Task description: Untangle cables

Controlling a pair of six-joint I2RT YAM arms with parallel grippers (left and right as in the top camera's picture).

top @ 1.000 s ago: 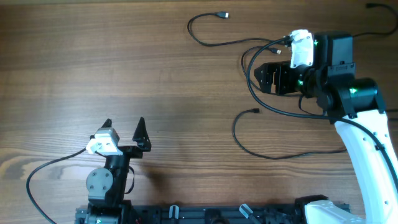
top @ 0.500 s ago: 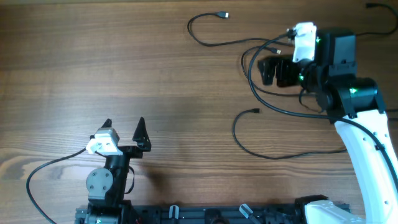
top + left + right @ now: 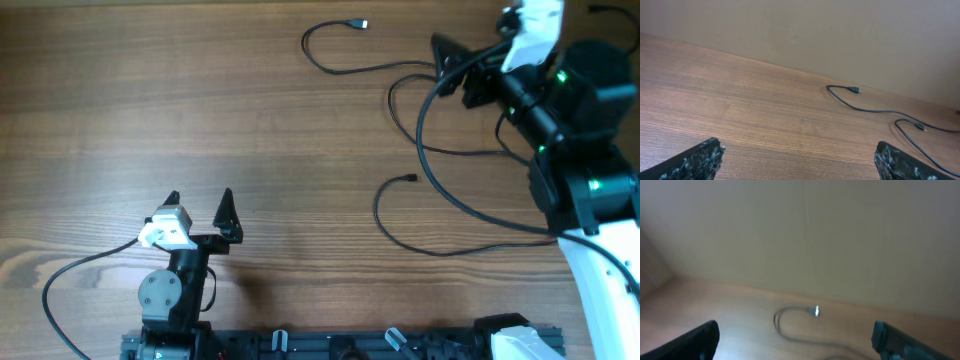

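- Cables (image 3: pixel 377 212) lie in loose, separate loops on the right side of the table (image 3: pixel 150 90), below the right gripper (image 3: pixel 455 68).
- Both grippers are spread wide and hold nothing; the left gripper (image 3: pixel 199 198) is well apart.
- Risk: the right arm's thick wire (image 3: pixel 425 140) hangs above the loops and could drag them back together if lowered.

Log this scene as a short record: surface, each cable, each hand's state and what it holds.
surface: wooden table
top cable: loose curve at the far side, plug end free
third cable: loops just below it, beside the right hand
lower cable: open curve nearer the front, plug end free
crossings: none in view; cords run under the right arm, hidden there
left hand: open, empty, near the front edge, apart from all cables
right hand: open, nothing between its fingers
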